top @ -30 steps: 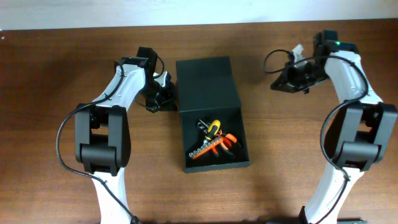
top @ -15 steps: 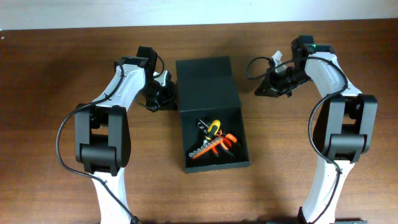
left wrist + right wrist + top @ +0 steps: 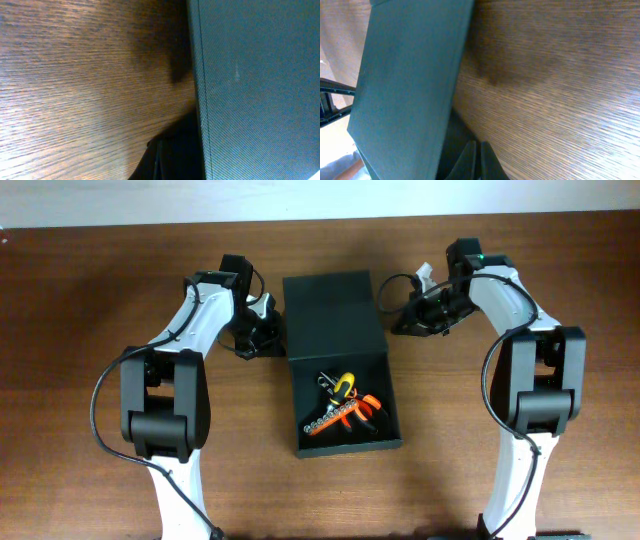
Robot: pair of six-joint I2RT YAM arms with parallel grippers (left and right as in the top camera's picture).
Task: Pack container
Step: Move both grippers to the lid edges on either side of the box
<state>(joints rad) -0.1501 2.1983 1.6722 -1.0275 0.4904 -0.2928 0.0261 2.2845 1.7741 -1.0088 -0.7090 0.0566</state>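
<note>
At upper left of the overhead frame, the left gripper (image 3: 266, 332), fingers pressed together, is sitting just beside the dark green-black matte rectangular container (image 3: 333, 310) at centre, which is lying open with orange-handled hand tools (image 3: 345, 412) inside. At upper right, the right gripper (image 3: 397, 324), likewise closed, is hovering near its opposite edge.

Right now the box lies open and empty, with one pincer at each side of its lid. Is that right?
Not empty. The overhead view shows hand tools with orange and yellow handles lying inside the box. The rest holds: the box is open, with the left pincer and right pincer at either side of its lid.
</note>
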